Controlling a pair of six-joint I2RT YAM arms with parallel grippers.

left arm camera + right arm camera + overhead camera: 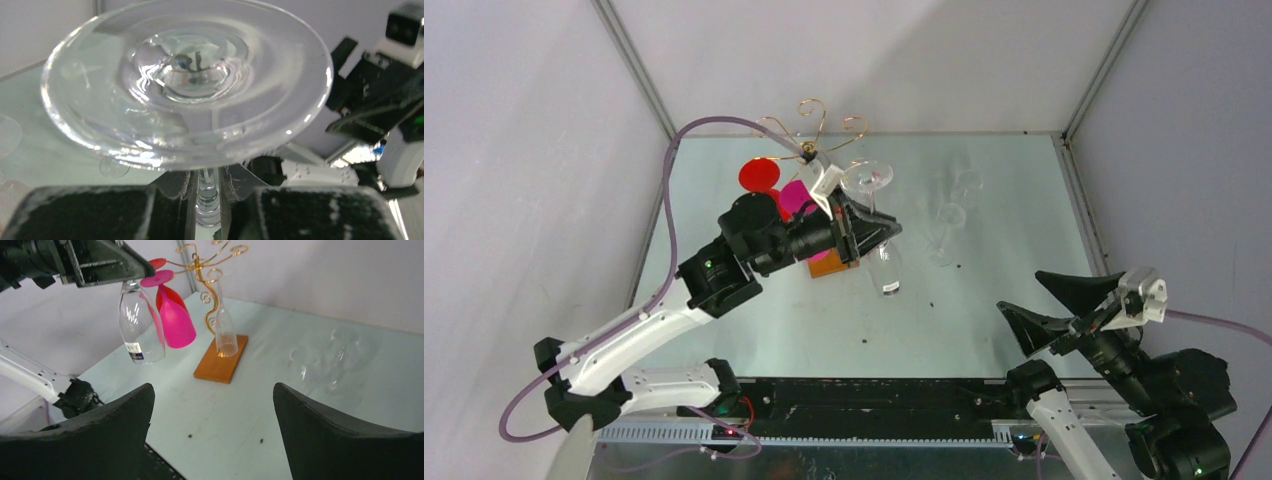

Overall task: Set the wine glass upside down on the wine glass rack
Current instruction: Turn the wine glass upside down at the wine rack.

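The wine glass (140, 325) hangs bowl-down in the air, foot uppermost, just beside the wine glass rack (198, 264) on the side nearer the arms. The inverting is done, by the look of it. What seems left is to slide the stem into a free scroll arm so the foot rests on the wire, then let go. From above, the foot sits close to the rack's central post, but whether it touches any wire cannot be told.

The rack already carries a pink glass (176, 320), a red glass (759, 175) behind it and a fluted clear glass (226, 337), all hanging over the wooden base (222, 362). A free arm must therefore be found among them.

The left gripper (207, 210) is clamped on the stem just under the foot, its padded fingers (90, 212) pressing from both sides. The right gripper (212, 430) hovers high over the near part of the table (280, 405), well apart from the rack. Its jaws stand wide with nothing between them. More clear glasses (946, 218) rest on the table beyond it.
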